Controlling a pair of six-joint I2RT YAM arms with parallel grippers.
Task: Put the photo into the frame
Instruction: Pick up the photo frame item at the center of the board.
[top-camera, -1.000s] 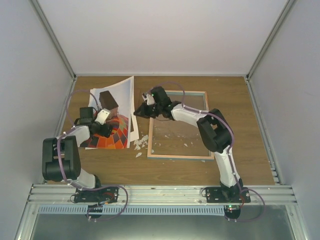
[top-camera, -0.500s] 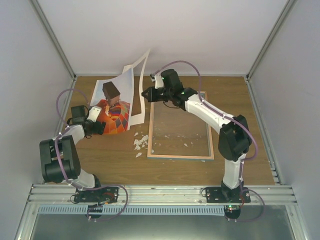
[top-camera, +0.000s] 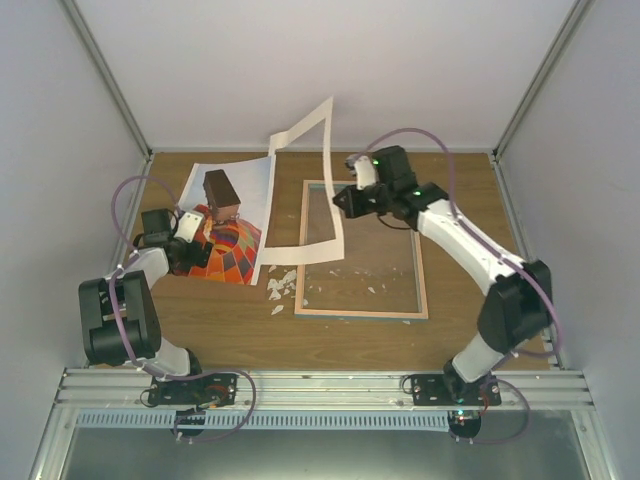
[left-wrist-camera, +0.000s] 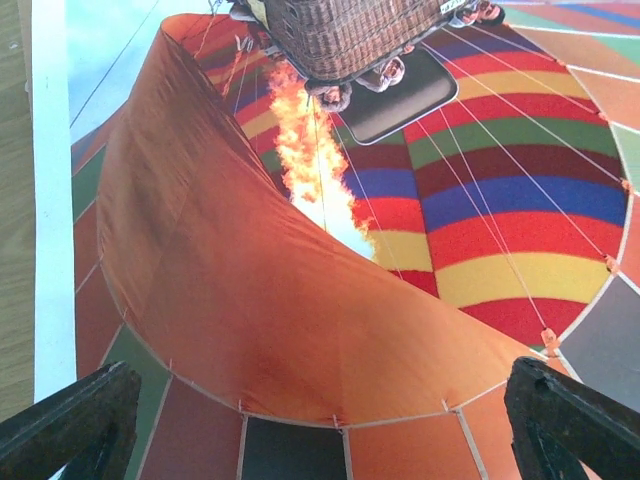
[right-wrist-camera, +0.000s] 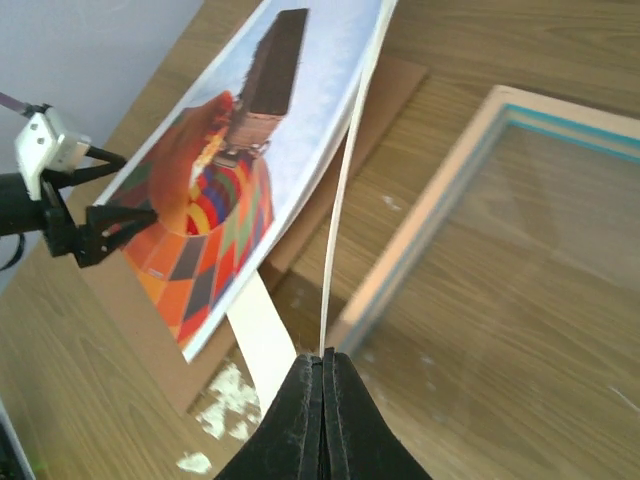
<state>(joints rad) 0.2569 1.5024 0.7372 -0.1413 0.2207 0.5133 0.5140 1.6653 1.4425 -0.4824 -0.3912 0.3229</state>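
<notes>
Left jaws gape above the flat, orange-striped photo (top-camera: 225, 250); right jaws pinch what seems the mat (top-camera: 300, 257).

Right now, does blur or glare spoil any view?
Top view: evenly lit, frame glass clear, no glare. Left wrist: photo sharp, fills the picture. Right wrist: pale sheen on the glass; right gripper, shut on the mat, soft up close.

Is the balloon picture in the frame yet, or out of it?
Out. The photo lies left of the frame, apart from it, and the frame's glass shows only wood beneath.
</notes>
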